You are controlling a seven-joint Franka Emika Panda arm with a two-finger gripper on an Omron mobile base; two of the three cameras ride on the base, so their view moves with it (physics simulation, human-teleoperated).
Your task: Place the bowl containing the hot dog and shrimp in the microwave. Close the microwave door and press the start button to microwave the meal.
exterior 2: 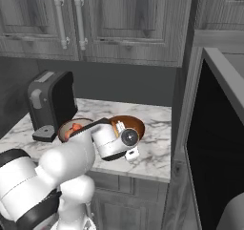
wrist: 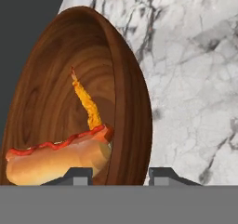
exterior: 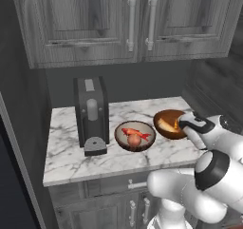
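The reddish-brown bowl (exterior: 168,123) (exterior 2: 132,124) (wrist: 69,79) sits at the right end of the marble counter (exterior: 71,157). Inside it lie the hot dog (wrist: 51,160) (exterior: 165,125) and the orange shrimp (wrist: 87,102). My gripper (wrist: 120,174) (exterior: 178,125) straddles the bowl's near rim. One fingertip (wrist: 79,174) is inside by the hot dog, the other outside against the wall. The jaws are narrowed, with a slim gap still showing on the inner side. The microwave's grey-framed black glass (exterior 2: 214,143) stands to the right of the counter.
A dark bowl with red food (exterior: 135,135) (exterior 2: 71,129) sits just left of the reddish-brown bowl. The black coffee machine (exterior: 91,111) (exterior 2: 50,102) stands further left. Grey wall cabinets (exterior: 128,19) hang above. The counter's top lies just below my hand.
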